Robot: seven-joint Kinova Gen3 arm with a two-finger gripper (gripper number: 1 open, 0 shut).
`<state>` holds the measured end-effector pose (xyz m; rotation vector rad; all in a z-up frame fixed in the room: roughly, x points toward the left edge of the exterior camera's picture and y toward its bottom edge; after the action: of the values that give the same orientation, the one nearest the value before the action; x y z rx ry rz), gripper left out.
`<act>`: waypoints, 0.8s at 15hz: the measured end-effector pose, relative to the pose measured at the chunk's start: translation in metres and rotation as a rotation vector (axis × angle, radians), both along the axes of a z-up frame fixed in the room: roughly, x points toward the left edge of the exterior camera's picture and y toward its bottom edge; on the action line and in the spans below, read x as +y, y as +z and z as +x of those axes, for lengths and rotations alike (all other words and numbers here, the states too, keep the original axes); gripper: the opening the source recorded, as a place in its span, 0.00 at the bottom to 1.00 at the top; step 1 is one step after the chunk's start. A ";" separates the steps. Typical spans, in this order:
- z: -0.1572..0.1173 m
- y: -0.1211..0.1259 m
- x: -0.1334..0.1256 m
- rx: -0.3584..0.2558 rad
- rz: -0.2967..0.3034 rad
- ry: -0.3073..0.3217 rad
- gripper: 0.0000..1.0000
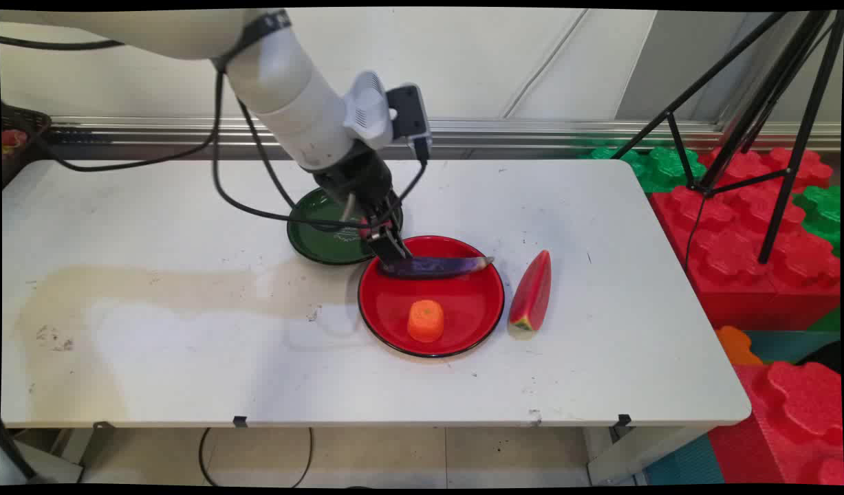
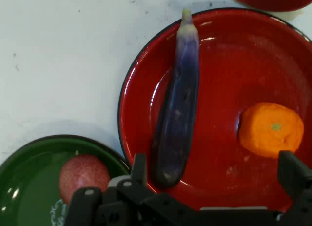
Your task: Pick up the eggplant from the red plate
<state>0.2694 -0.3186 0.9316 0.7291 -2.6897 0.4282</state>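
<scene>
The white table carries everything here, a pale brownish stain spreading across its left half toward the middle, and the action sits just right of centre, nearer the far edge than the near one. Biggest piece on it is the red plate, and touching or just overlapping its far-left rim is the green plate, partly hidden under the arm. The arm slopes down from the upper left, so the gripper comes in high over the seam between the two plates, above the blunt end of the purple eggplant. That eggplant lies flat across the far part of the red plate, its pointed stem tip reaching the plate's right rim. In the hand view the fingers stand well apart, one beside the eggplant's blunt end and the other away over the orange side, with nothing clamped between them: wide open and empty-handed, the near finger still well above the eggplant. Off the plate's right rim, on bare table, a watermelon slice lies lengthwise, apart from the rest. The orange fruit sits toward the red plate's near edge, clear of the eggplant. Smallest, a reddish round fruit rests in the green plate, tucked right under the wrist. Black cables droop over the green plate.
</scene>
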 end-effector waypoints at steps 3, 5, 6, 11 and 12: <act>-0.010 -0.019 -0.014 -0.019 0.025 -0.003 1.00; -0.016 -0.030 -0.021 -0.030 0.035 -0.008 1.00; -0.018 -0.034 -0.024 -0.035 0.040 -0.010 1.00; -0.033 -0.069 -0.045 -0.079 0.063 -0.036 1.00; -0.035 -0.076 -0.048 -0.087 0.066 -0.040 1.00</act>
<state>0.2343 -0.3669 0.8556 0.6885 -2.8065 0.3706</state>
